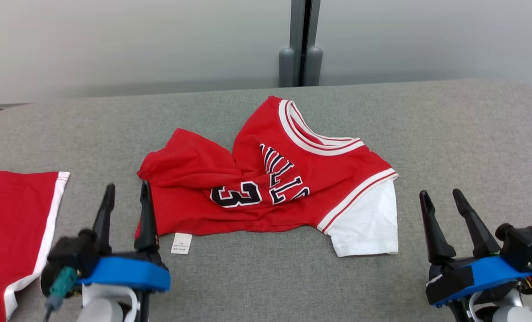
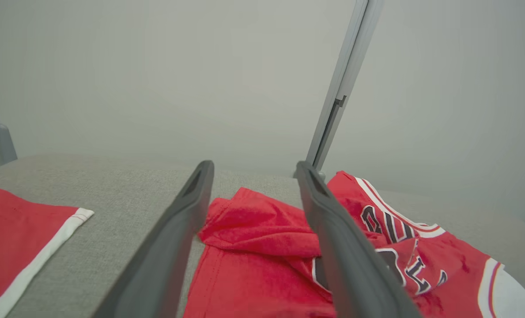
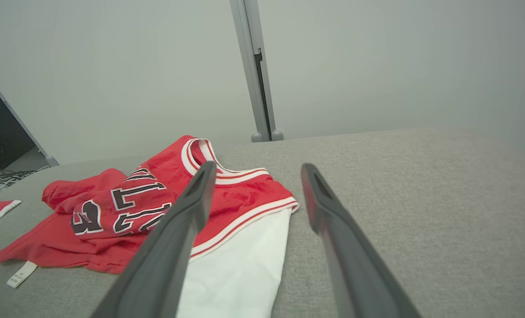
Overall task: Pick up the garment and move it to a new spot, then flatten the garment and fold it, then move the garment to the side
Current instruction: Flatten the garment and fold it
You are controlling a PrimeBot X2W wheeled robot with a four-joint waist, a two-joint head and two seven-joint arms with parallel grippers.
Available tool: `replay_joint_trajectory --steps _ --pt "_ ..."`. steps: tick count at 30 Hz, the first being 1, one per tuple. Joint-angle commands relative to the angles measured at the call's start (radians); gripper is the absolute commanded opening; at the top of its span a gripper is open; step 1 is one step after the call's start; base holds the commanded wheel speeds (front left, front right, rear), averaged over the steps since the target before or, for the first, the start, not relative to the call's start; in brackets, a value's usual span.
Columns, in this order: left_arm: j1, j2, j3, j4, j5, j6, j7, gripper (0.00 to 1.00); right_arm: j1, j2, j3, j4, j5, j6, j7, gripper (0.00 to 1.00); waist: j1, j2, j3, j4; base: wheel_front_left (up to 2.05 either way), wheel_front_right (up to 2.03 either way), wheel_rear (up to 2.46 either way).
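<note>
Looks like the flatten step: red jersey [image 1: 266, 188] lies bunched, left gripper [image 1: 127, 184] and right gripper [image 1: 440, 192] both wide, holding nothing, next needs corner grabs

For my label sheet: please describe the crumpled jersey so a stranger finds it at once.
On the grey table, look at the middle, where the red jersey lies crumpled. Unlike the flat red garment at the left edge, it bears dark lettering and a white sleeve.

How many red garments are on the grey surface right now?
2. The crumpled jersey lies in the middle; a flat red piece with white trim lies at the robot's far left, partly out of frame.
</note>
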Motion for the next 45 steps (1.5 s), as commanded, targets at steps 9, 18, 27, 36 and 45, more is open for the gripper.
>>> replay_joint_trajectory --steps 9,18,27,36,45 --pt "0.162 -0.014 0.002 -0.087 0.057 -0.025 -0.004 1.00 0.040 -0.001 -0.019 0.044 -0.002 0.000 0.041 1.00 0.0001 0.0000 -0.036 0.027 0.00 0.00 0.00" --pt "0.141 -0.023 0.022 -0.097 0.059 -0.032 -0.004 1.00 -0.119 -0.001 -0.081 0.149 -0.022 0.000 0.249 1.00 0.0001 0.0000 -0.003 0.022 0.00 0.00 0.00" --pt "0.085 -0.034 0.006 -0.092 0.068 -0.047 -0.004 1.00 -0.456 -0.001 -0.181 0.488 -0.071 0.000 0.515 1.00 0.0001 0.0000 0.069 0.068 0.00 0.00 0.00" --pt "0.053 -0.048 -0.006 -0.073 0.070 -0.058 -0.004 1.00 -0.624 -0.001 -0.274 0.775 -0.157 0.000 0.520 1.00 0.0001 0.0000 0.112 0.136 0.00 0.00 0.00" --pt "0.059 -0.054 -0.001 -0.066 0.073 -0.063 -0.004 1.00 -0.668 0.003 -0.324 0.917 -0.228 0.000 0.490 0.00 0.0001 0.0000 0.107 0.159 0.00 0.00 0.00"
